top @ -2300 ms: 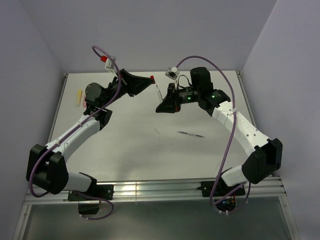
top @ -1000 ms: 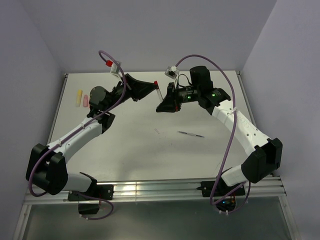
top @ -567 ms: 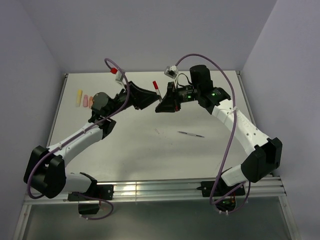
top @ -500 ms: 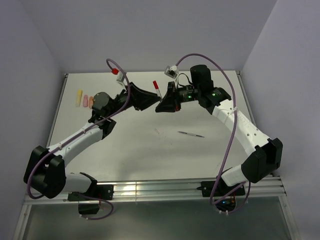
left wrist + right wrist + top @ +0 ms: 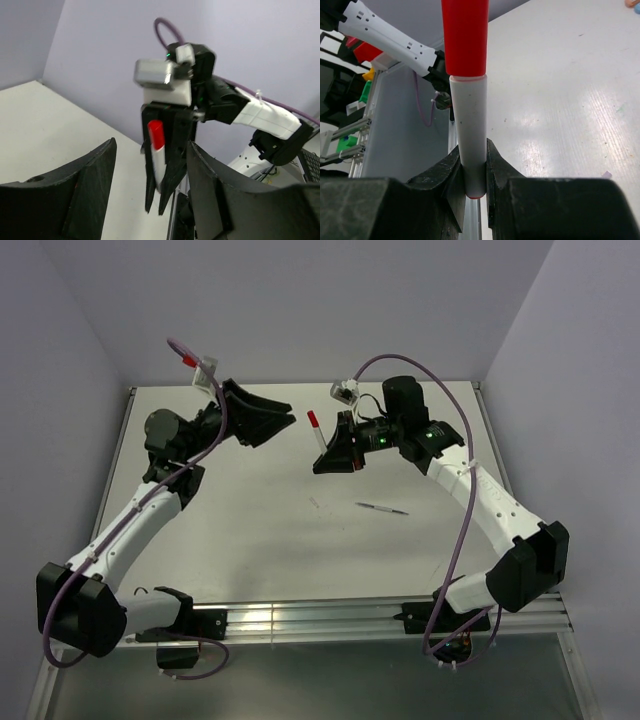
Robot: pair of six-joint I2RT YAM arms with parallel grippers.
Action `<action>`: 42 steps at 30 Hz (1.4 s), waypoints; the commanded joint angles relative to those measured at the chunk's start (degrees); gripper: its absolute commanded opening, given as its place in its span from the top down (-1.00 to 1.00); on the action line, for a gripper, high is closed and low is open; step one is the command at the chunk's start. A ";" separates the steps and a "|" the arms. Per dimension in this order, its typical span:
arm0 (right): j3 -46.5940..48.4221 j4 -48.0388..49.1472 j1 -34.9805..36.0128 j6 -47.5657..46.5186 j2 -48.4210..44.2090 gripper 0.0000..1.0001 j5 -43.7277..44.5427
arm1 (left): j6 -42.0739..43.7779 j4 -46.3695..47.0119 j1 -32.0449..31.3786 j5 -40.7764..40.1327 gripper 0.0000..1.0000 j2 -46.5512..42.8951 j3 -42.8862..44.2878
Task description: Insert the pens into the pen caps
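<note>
A white pen (image 5: 317,443) stands upright with a red pen cap (image 5: 312,419) seated on its top end. My right gripper (image 5: 321,459) is shut on the pen's lower end above the middle of the table. The right wrist view shows the white barrel (image 5: 471,135) pinched between both fingers and the red cap (image 5: 465,37) above it. My left gripper (image 5: 288,420) hangs open just left of the cap and touches nothing. In the left wrist view its gripper (image 5: 150,200) has wide black fingers framing the capped pen (image 5: 159,165) a short way off.
A thin grey pen (image 5: 381,507) lies on the white table (image 5: 250,540) below my right gripper. A tiny pale scrap (image 5: 314,503) lies left of it. Lilac walls close the back and both sides. A metal rail (image 5: 300,618) runs along the near edge.
My left gripper has opened, let go of the red cap, which stays on the pen, and drawn back to the left. My right gripper still holds the pen, shifted slightly.
</note>
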 commanded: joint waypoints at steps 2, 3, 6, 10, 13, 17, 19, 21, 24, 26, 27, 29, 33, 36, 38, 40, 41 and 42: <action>-0.44 1.89 0.81 -0.38 -1.92 1.00 -2.88 | 2.18 -3.00 -0.08 3.24 -0.14 2.56 7.74; -0.44 1.81 0.99 -0.29 -1.92 1.00 -2.97 | 2.18 -4.40 -0.08 2.19 -0.12 3.19 8.89; -0.26 1.80 1.34 -0.20 -2.00 1.00 -3.32 | 3.23 -8.45 -0.78 1.48 -0.11 4.86 11.62; -0.09 1.80 1.51 -0.20 -1.57 1.00 -3.50 | 3.05 -6.26 -2.45 1.83 -0.11 5.48 11.18; 0.26 1.80 1.78 0.06 -1.13 1.00 -3.76 | 3.50 -7.58 -3.76 2.00 -0.08 6.27 11.80; 0.70 1.72 1.95 0.24 -0.78 1.00 -3.94 | 2.18 -3.99 -4.56 2.27 -0.08 6.27 10.31; 0.53 1.72 2.04 0.24 -0.86 1.00 -3.94 | 1.56 -2.57 -4.65 2.35 -0.04 6.44 9.95; 0.44 1.72 2.04 0.06 -0.69 1.00 -3.94 | 1.56 -2.57 -4.91 2.79 0.01 6.88 9.95; 0.44 1.80 2.13 0.06 -0.69 1.00 -3.94 | 0.60 -0.56 -5.35 3.06 0.13 7.06 9.08; 0.53 1.80 2.13 0.06 -0.69 1.00 -3.94 | 0.33 0.15 -5.44 3.23 0.27 7.23 8.72; 0.61 1.72 2.13 0.06 -0.69 1.00 -4.02 | 0.42 -0.11 -5.53 3.32 0.34 7.24 8.81; 0.88 1.72 2.13 0.06 -0.69 1.00 -4.11 | 0.68 -0.55 -5.70 3.67 0.43 7.41 8.63; 2.02 1.72 2.13 0.06 -0.60 1.00 -4.38 | 0.07 -0.02 -5.70 4.81 0.38 7.06 7.49; 2.29 1.72 2.13 0.06 -0.25 1.00 -4.55 | -0.37 0.42 -5.79 5.25 0.35 6.80 6.62; 2.46 1.72 2.13 0.06 -0.16 1.00 -4.64 | -0.63 0.94 -5.79 5.43 0.37 6.80 6.44; 2.37 1.72 2.13 0.06 -0.25 1.00 -4.73 | -1.16 1.91 -5.79 5.34 0.55 6.62 5.82; 2.37 1.72 2.13 0.15 -0.25 1.00 -4.73 | -1.42 2.43 -5.88 5.34 0.64 6.71 5.73; 2.37 1.72 2.13 0.06 -0.33 1.00 -4.73 | -1.69 2.87 -5.88 5.26 0.83 6.71 5.47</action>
